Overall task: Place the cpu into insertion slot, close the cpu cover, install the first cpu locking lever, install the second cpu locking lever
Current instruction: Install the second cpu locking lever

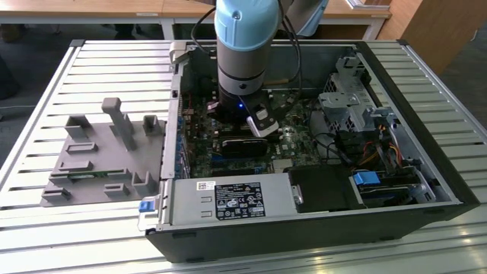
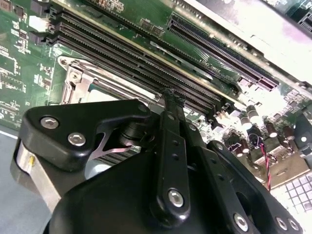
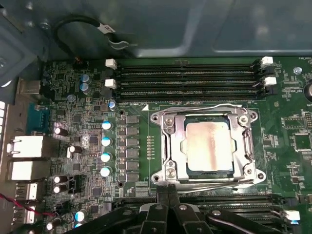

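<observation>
Currently, going left to right in the exterior view: one grey fixture tray [image 1: 91, 160] is seen on the slatted table, then one open computer case [image 1: 304, 234], with one arm [image 1: 243, 51] reaching down into it.

In the first wrist view, one column of four blue-topped capacitors [image 3: 106, 141] is seen, and beside it one insertion slot [image 3: 209, 173] set into the green motherboard [image 3: 63, 78]. One cpu [image 3: 207, 146] is seated flat in that slot, dull metal face up. One cpu cover [image 3: 168, 146] is laid down over it, so the chip shows through the cover's window. Two banks of long black memory slots are counted, one [image 3: 185, 78] on each side [image 3: 224, 197] of the socket.

One gripper [image 3: 167, 191] is seen with its fingertips drawn narrow, tips together and nothing visibly held. It is parked just beside the cover's edge, on the side of the nearer memory bank.

Placing and cover closing are judged done, and the lever step is judged in hand. Lever wires are seen along the frame's edges, but whether either is hooked cannot be told. The lever work is judged to call for a press down and sideways under a hook, with the tips kept off the chip face.
</observation>
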Motion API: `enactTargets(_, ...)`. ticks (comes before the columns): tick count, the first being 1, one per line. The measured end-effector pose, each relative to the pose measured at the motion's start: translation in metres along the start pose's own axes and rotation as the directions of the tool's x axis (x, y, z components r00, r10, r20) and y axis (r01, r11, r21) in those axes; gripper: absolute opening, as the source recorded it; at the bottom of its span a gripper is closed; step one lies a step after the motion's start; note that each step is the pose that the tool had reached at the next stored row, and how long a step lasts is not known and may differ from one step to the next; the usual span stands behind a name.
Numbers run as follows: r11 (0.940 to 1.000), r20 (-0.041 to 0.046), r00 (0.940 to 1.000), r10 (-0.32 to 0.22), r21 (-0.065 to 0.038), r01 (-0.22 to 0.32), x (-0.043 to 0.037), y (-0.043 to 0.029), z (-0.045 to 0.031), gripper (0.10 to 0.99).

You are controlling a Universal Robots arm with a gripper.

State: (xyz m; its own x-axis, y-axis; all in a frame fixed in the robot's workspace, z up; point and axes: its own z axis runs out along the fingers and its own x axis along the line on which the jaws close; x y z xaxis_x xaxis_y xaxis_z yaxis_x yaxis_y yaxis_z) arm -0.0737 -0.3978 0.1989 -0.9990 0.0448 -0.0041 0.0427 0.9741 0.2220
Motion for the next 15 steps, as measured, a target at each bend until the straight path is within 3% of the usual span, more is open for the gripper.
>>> enactTargets(3,0.9999,-0.0004,1.0,0.0,-0.011,0.0,0.0001,-0.0002,0.0009,0.106)
enactTargets(7,0.9995,-0.0013,1.0,0.001,-0.033,-0.001,0.0009,-0.0006,0.0026,0.106)
enactTargets(15,0.9981,-0.0026,1.0,0.001,-0.061,-0.001,0.0059,-0.0016,0.0063,0.106)
